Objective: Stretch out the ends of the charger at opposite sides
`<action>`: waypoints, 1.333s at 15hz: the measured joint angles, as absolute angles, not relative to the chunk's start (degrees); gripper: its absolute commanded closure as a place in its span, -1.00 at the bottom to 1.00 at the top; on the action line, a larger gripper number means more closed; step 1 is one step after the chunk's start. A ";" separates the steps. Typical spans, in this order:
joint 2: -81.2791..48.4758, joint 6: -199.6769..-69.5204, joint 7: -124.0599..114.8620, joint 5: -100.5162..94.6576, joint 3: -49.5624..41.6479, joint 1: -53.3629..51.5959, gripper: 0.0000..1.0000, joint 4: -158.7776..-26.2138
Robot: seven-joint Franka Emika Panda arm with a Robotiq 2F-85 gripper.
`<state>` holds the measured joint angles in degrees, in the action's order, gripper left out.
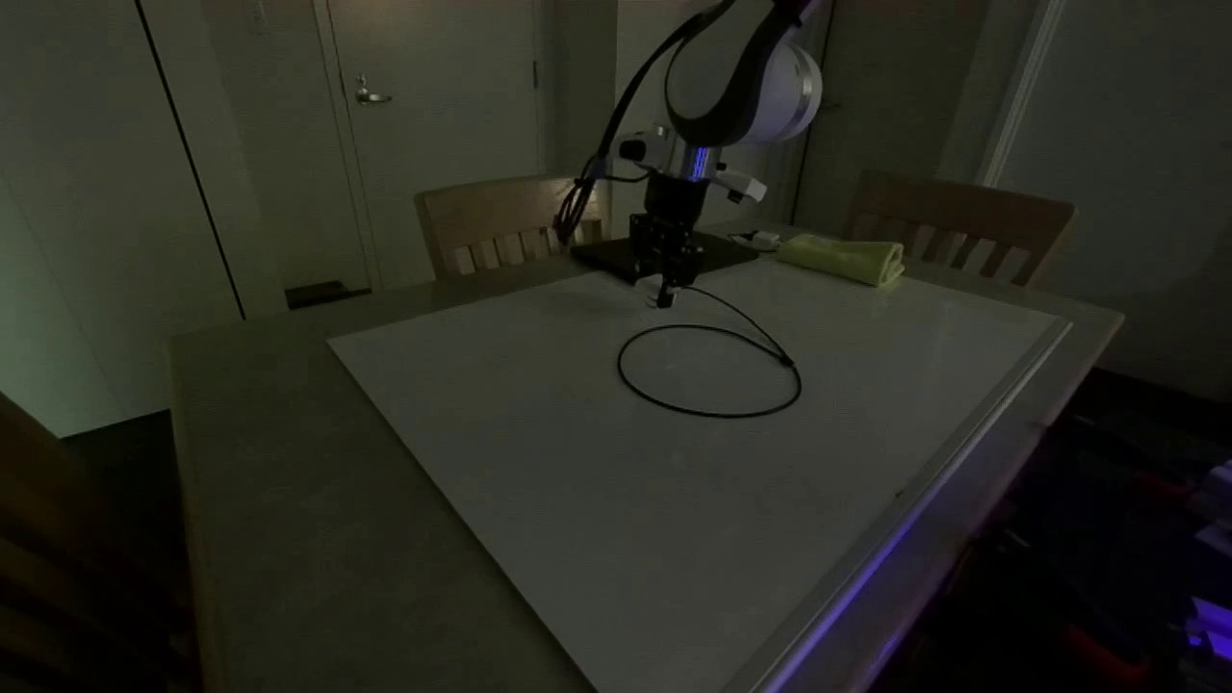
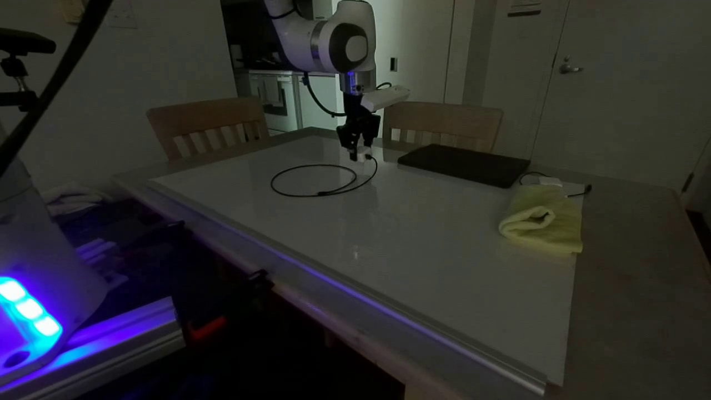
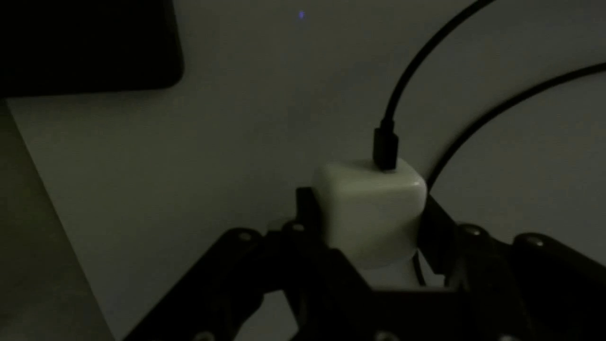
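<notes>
The gripper (image 3: pixel 371 222) is found grasping the white plug block (image 3: pixel 374 208) of the charger (image 2: pixel 319 165); in the wrist view its fingers (image 3: pixel 310 208) bear on the block at 9 and 3 o'clock. Whether the block rests on the white board (image 2: pixel 422 239) or hangs just above it could not be established. The black connector (image 3: pixel 386 149) is seated in the block's 12 o'clock face; the cable (image 3: pixel 412 71) leaves it and curves toward 1 o'clock, while a further strand (image 3: pixel 521 95) passes beside the block's 3 o'clock side and runs toward 2 o'clock. In an exterior view the loop (image 1: pixel 729 416) lies on the white board at about 5 o'clock from the gripper. It is near-round and so presents no straight long axis; from the block the cable runs toward 4 o'clock to a dark thickening (image 1: pixel 787 361), possibly the far tip, though this could not be confirmed. A single arm (image 1: pixel 741 96) serves the work, and it is at the plug end. Assessment: stretching is not yet achieved. The coming move turns on the line between loop and block; in that view, drawing the block toward 11 o'clock, away from the loop, should begin to straighten the cable. The flat black pad (image 1: pixel 724 252) lies at about 10 to 11 o'clock in the wrist view, near the fingers, and could obstruct such a carry.
</notes>
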<state>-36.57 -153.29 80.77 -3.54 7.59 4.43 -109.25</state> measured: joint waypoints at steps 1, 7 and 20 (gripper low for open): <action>-36.61 -153.24 80.77 -3.59 7.61 4.48 -0.07 -109.25; -36.81 -153.49 73.26 -7.84 4.18 1.67 0.43 -109.17; -37.15 -152.07 37.81 -20.30 -7.73 -3.41 0.43 -108.08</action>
